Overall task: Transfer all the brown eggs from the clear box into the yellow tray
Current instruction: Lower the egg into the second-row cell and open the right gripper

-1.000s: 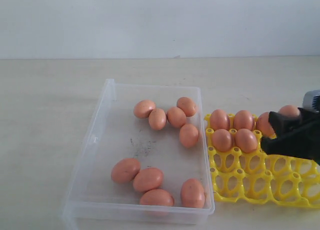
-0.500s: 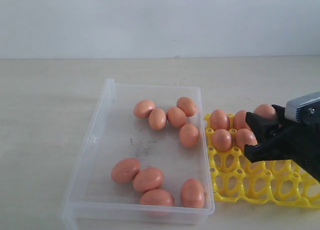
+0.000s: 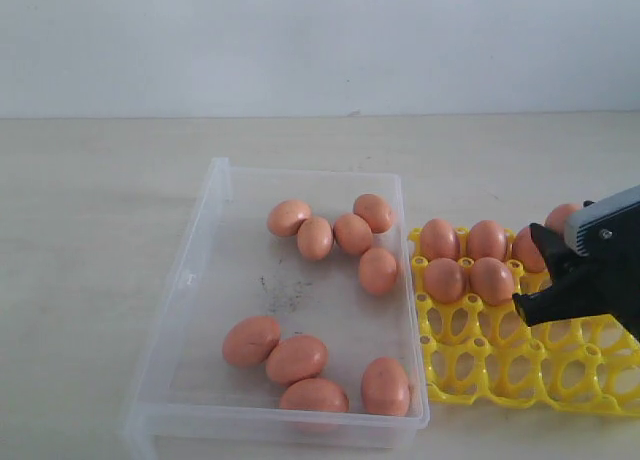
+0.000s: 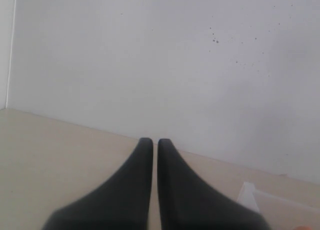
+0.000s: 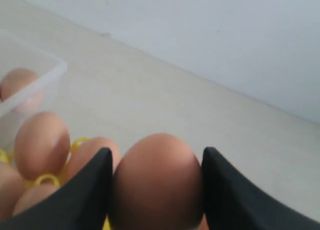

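Observation:
The clear box (image 3: 200, 280) holds several brown eggs: one cluster at the back (image 3: 352, 233) and one at the front (image 3: 296, 358). To its right, the yellow tray (image 3: 500, 365) has several eggs (image 3: 487, 240) in its back two rows of cups. My right gripper (image 3: 535, 270) hovers over the tray's right side. It is shut on one brown egg (image 5: 157, 182), which peeks out above the fingers (image 3: 560, 217). My left gripper (image 4: 155, 142) is shut and holds nothing, with a corner of the box (image 4: 260, 200) beside it. It is out of the exterior view.
The box and tray sit side by side on a pale tabletop (image 3: 90, 210), with a white wall (image 3: 320, 40) behind. The tray's front two rows of cups (image 3: 470, 365) hold no eggs.
The right gripper, carrying its egg, swung left over the tray's filled cups, then drew back to the right. The eggs in the box and tray stayed put.

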You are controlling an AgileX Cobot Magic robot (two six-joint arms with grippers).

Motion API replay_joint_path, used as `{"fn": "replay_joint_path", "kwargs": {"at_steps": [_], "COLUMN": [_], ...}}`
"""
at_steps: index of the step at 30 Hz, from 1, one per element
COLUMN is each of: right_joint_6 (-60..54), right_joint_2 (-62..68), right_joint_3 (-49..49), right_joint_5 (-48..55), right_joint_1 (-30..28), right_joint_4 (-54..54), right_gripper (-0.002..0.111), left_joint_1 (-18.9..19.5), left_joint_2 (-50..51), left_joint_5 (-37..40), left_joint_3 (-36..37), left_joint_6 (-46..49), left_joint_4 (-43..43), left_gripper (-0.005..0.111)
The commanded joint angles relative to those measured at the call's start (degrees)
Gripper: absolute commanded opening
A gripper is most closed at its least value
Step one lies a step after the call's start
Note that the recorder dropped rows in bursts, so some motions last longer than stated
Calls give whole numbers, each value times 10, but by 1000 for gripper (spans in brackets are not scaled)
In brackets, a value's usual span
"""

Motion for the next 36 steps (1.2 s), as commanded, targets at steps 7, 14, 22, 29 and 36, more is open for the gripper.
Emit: {"fn": "replay_joint_path", "kwargs": {"at_steps": [7,14,22,29,36], "right_joint_6": [161,259,192,286,352], "right_joint_2": [-1,-1,-1,-1,-1], "right_joint_3": [0,0,0,0,0], "right_joint_5": [-28,-23,48,97,96], "right_joint_1": [0,-2,-2,-2,-2], "right_joint_4": [-6,12,-12,-12,-22], "right_gripper": [0,0,0,0,0], "left_joint_1": [-2,-2,-2,-3,-23], "left_joint_2": [-2,-2,-2,-2,-2], "left_joint_5": [0,0,0,0,0], "left_joint_3": [-2,-2,-2,-2,-2], "left_joint_6": [4,4,4,4,4], "left_joint_4": [-2,-2,-2,-2,-2], "left_gripper": [4,4,4,4,4]}}
